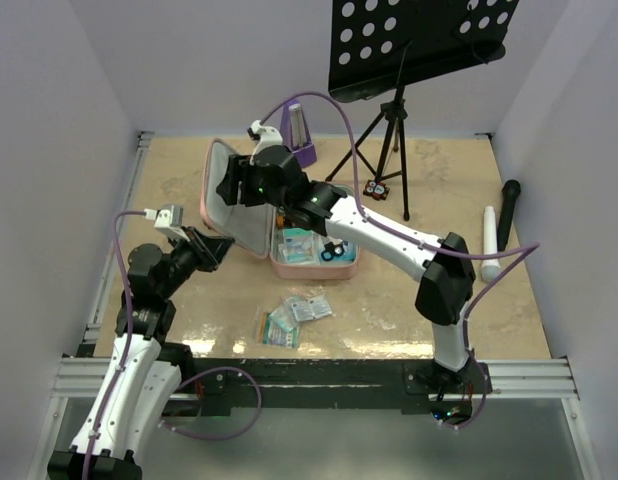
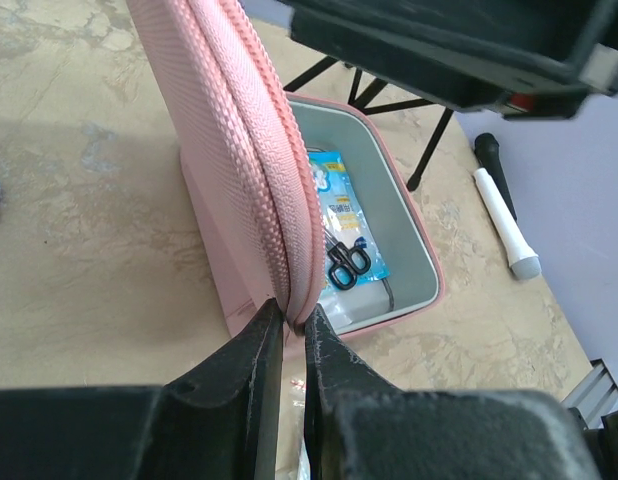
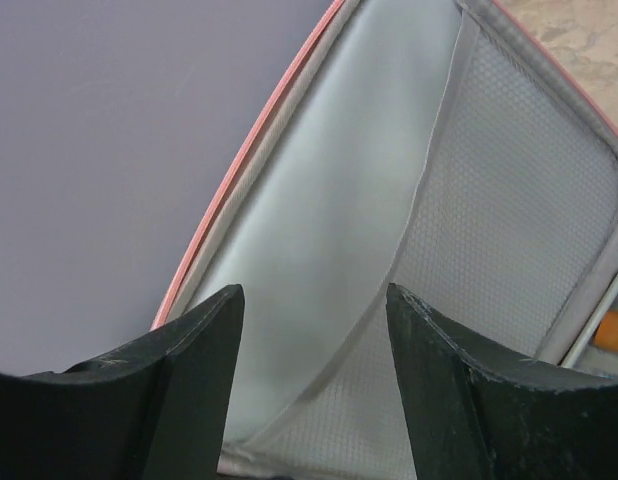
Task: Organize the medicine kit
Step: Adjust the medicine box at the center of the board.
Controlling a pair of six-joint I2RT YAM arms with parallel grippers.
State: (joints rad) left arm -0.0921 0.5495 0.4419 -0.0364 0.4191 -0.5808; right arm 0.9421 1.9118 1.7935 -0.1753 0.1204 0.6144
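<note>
- Mid-table, left of centre: pink medicine kit [image 1: 217,195] open, lid upright with grey lining facing right, tray flat, mouth up.
- Scissors [image 2: 347,265] lie in the tray; loose packets [image 1: 294,315] near its front; metronome [image 1: 303,135] behind.
- Left gripper [image 2: 294,325] pinches the lid's zip edge, fingers almost together.
- Right gripper [image 3: 314,300] spread wide, holding nothing, facing the lid's mesh pocket.

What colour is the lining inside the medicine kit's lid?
The lining is light grey; the right wrist view shows it best.

Beyond the right fingers [image 3: 189,380] the lid [image 3: 339,200] runs off frame; an orange thing [image 3: 615,330] (right of them) is cut off. Past the left fingers [image 2: 249,380], packet [image 2: 334,200] print is unreadable.
</note>
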